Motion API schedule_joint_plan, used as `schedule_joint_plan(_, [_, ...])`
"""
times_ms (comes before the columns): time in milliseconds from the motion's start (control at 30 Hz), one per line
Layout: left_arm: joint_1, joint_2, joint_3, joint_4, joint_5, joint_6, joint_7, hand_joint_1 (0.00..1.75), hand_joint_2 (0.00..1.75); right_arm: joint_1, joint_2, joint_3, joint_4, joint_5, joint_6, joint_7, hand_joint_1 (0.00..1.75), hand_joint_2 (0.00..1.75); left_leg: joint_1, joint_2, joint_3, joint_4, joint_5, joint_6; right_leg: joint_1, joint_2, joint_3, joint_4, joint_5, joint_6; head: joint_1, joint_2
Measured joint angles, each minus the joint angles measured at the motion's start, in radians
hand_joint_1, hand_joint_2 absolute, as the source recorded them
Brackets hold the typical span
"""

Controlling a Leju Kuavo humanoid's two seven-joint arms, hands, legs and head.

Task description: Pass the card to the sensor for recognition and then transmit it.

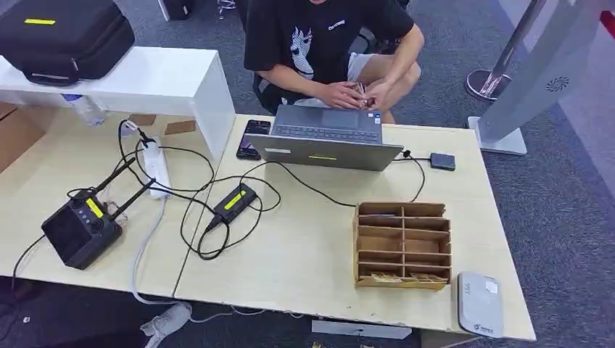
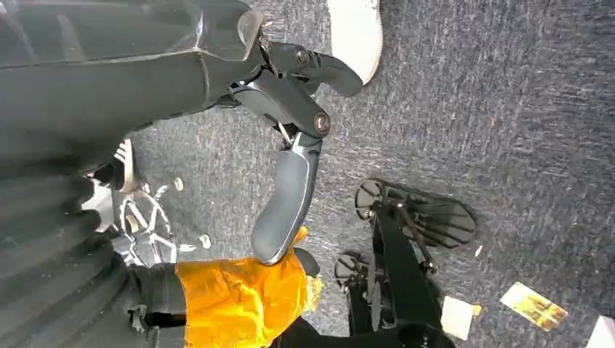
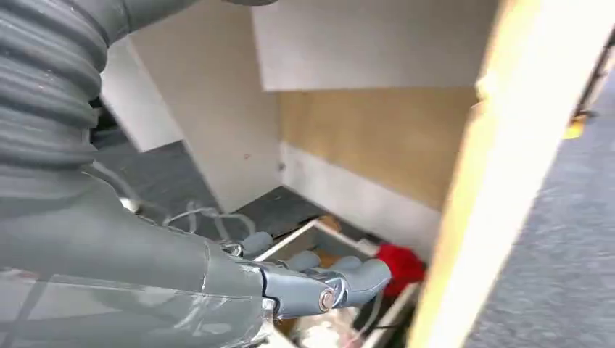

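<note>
"Two hands, both idle? Report progress."

"None that I can judge. Cards (image 1: 400, 277) lie in the front row of the wooden rack (image 1: 403, 246), lower right of centre in the head view. The grey sensor pad (image 1: 479, 304) sits just right of the rack at the table (image 1: 304, 254) edge, bare on top. No card lifted, none scanned, none handed on: every step remains."

"Left hand?"

"The left hand (image 2: 290, 145) hangs over the carpet (image 2: 508, 109), at centre of its wrist view. Thumb and fingers apart and slack, holding nothing, touching nothing. A loose card (image 2: 534, 305) lies on the floor at lower right of that view."

"Right hand?"

"The right hand (image 3: 319, 279) is low in its wrist view, beside the table's underside. Fingers (image 3: 366, 275) loosely extended, nothing between them."

"Anyone else present?"

"A person (image 1: 326, 43) sits at top centre behind the laptop (image 1: 326, 138), their hands together over something small; I cannot tell what."
</note>
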Motion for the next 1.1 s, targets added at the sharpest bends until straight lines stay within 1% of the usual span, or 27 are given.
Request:
schedule_joint_plan(67, [0.000,0.000,0.001,0.000,-0.002,-0.003,0.000,0.00,1.75,0.009,0.039,-0.019,-0.106,-0.020,-0.046,0.027,0.00,1.75,0.000,0.000,0.000,0.000,0.000,0.000,0.000,0.000,-0.001,0.000,0.000,0.000,0.000,0.000])
schedule_joint_plan(100, [0.000,0.000,0.001,0.000,-0.003,-0.005,0.000,0.00,1.75,0.011,0.057,-0.029,-0.153,-0.020,-0.081,0.020,0.00,1.75,0.000,0.000,0.000,0.000,0.000,0.000,0.000,0.000,0.000,0.000,0.000,0.000,0.000,0.000])
schedule_joint_plan(133, [0.000,0.000,0.001,0.000,-0.005,-0.006,0.003,0.00,1.75,0.012,0.077,-0.037,-0.213,-0.013,-0.122,0.007,0.00,1.75,0.000,0.000,0.000,0.000,0.000,0.000,0.000,0.000,0.000,0.000,0.000,0.000,0.000,0.000])
schedule_joint_plan(167, [0.000,-0.001,0.001,0.000,-0.006,-0.006,0.005,0.00,1.75,0.013,0.100,-0.045,-0.276,-0.004,-0.179,-0.018,0.00,1.75,0.000,0.000,0.000,0.000,0.000,0.000,0.000,0.000,0.000,0.000,0.000,0.000,0.000,0.000])
schedule_joint_plan(200, [0.000,-0.001,0.001,0.000,-0.007,-0.005,0.010,0.00,1.75,0.012,0.122,-0.048,-0.344,-0.001,-0.245,-0.053,0.00,1.75,0.000,0.000,0.000,0.000,0.000,0.000,0.000,0.000,0.000,0.000,0.000,0.000,0.000,0.000])
schedule_joint_plan(233, [0.000,-0.002,0.001,0.000,-0.007,-0.002,0.010,0.00,1.75,0.012,0.136,-0.048,-0.387,0.001,-0.297,-0.088,0.00,1.75,0.000,0.000,0.000,0.000,0.000,0.000,0.000,0.000,0.000,0.000,0.000,0.000,0.000,0.000])
schedule_joint_plan(267, [-0.001,-0.002,0.002,0.000,-0.006,0.000,0.010,0.00,1.75,0.013,0.150,-0.041,-0.446,-0.010,-0.399,-0.157,0.00,1.75,0.000,0.000,0.000,0.000,0.000,0.000,0.000,0.000,0.001,0.000,0.000,0.000,0.000,0.000])
schedule_joint_plan(300, [-0.001,-0.003,0.002,0.000,-0.005,0.003,0.011,0.00,1.75,0.023,0.167,-0.010,-0.521,-0.031,-0.540,-0.244,0.00,1.75,-0.001,-0.001,0.000,0.000,0.000,0.000,-0.001,0.000,0.001,0.000,0.000,0.000,0.000,0.000])
schedule_joint_plan(333, [0.000,-0.005,0.003,0.000,0.000,0.004,0.013,0.00,1.75,0.038,0.175,0.025,-0.581,-0.041,-0.651,-0.315,0.00,1.75,0.000,-0.001,0.000,0.000,0.000,0.000,0.000,0.000,0.001,0.000,0.000,0.000,0.000,0.000])
schedule_joint_plan(500, [0.000,-0.005,0.003,0.000,0.000,0.004,0.013,0.00,1.75,0.038,0.175,0.025,-0.581,-0.041,-0.651,-0.315,0.00,1.75,0.000,-0.001,0.000,0.000,0.000,0.000,0.000,0.000,0.001,0.000,0.000,0.000,0.000,0.000])
schedule_joint_plan(533, [0.000,-0.005,0.003,0.000,0.000,0.004,0.013,0.00,1.75,0.040,0.177,0.032,-0.591,-0.043,-0.669,-0.327,0.00,1.75,0.000,-0.001,0.000,0.000,0.000,0.000,0.000,0.000,0.001,0.000,0.000,0.000,0.001,0.000])
schedule_joint_plan(567, [0.000,-0.006,0.007,0.000,0.005,0.004,0.015,0.00,1.75,0.063,0.185,0.082,-0.659,-0.044,-0.781,-0.398,0.00,1.75,-0.001,0.000,0.000,0.000,0.000,0.000,0.000,0.000,0.001,0.000,0.000,0.000,0.000,0.000])
schedule_joint_plan(600, [0.000,-0.007,0.009,0.000,0.008,0.004,0.016,0.00,1.75,0.073,0.191,0.117,-0.701,-0.043,-0.843,-0.442,0.00,1.75,-0.001,0.001,0.000,0.000,0.000,0.000,0.000,0.001,0.001,0.000,0.001,0.000,-0.001,0.000])
schedule_joint_plan(633, [-0.004,-0.011,0.017,0.000,0.011,0.006,0.020,0.00,1.75,0.117,0.204,0.263,-0.879,-0.032,-0.993,-0.567,0.00,1.75,-0.001,0.007,0.001,0.000,0.000,0.000,0.000,0.006,0.000,0.000,0.001,0.000,0.001,0.000])
schedule_joint_plan(667, [-0.004,-0.017,0.019,0.000,0.007,0.005,0.020,0.00,1.75,0.163,0.215,0.400,-1.054,0.030,-1.087,-0.713,0.00,1.75,0.000,0.005,0.002,0.000,0.000,0.000,0.000,0.005,-0.001,0.000,0.001,0.000,0.000,0.000])
schedule_joint_plan(700, [-0.003,-0.020,0.019,0.000,-0.009,0.005,0.021,0.00,1.75,0.210,0.217,0.468,-1.205,0.133,-1.132,-0.776,0.00,1.75,0.000,0.004,0.002,0.000,0.000,0.000,0.000,0.004,0.000,0.000,0.001,0.000,0.000,0.000])
schedule_joint_plan(867, [-0.003,-0.020,0.019,0.000,-0.029,0.003,0.023,0.00,1.75,0.273,0.221,0.515,-1.430,0.283,-1.137,-0.783,0.00,1.75,0.000,0.005,0.002,0.000,0.000,0.000,0.000,0.004,0.000,0.000,0.000,0.000,0.000,0.000])
schedule_joint_plan(967, [-0.003,-0.020,0.019,0.000,-0.033,0.004,0.023,0.00,1.75,0.304,0.224,0.545,-1.529,0.327,-1.142,-0.783,0.00,1.75,0.000,0.005,0.002,0.000,0.000,0.000,0.000,0.004,0.000,0.000,0.000,0.000,0.000,0.000])
schedule_joint_plan(1033, [-0.004,-0.021,0.019,0.000,-0.034,0.014,0.023,0.00,1.75,0.321,0.225,0.566,-1.587,0.408,-1.137,-0.783,0.00,1.75,0.000,0.005,0.001,0.000,0.000,0.000,0.000,0.004,0.001,0.000,0.001,0.000,0.000,0.000])
schedule_joint_plan(1067, [-0.004,-0.023,0.019,0.000,-0.034,0.018,0.023,0.00,1.75,0.326,0.225,0.583,-1.622,0.496,-1.170,-0.783,0.00,1.75,0.000,0.005,0.001,0.000,0.000,0.000,0.000,0.004,0.001,0.000,0.001,0.000,0.000,0.000])
schedule_joint_plan(1100, [-0.005,-0.024,0.019,0.000,-0.034,0.022,0.023,0.00,1.75,0.331,0.217,0.614,-1.652,0.601,-1.228,-0.784,0.00,1.75,0.000,0.005,0.001,0.000,0.000,0.000,0.000,0.004,0.001,0.000,0.001,0.000,0.000,0.000])
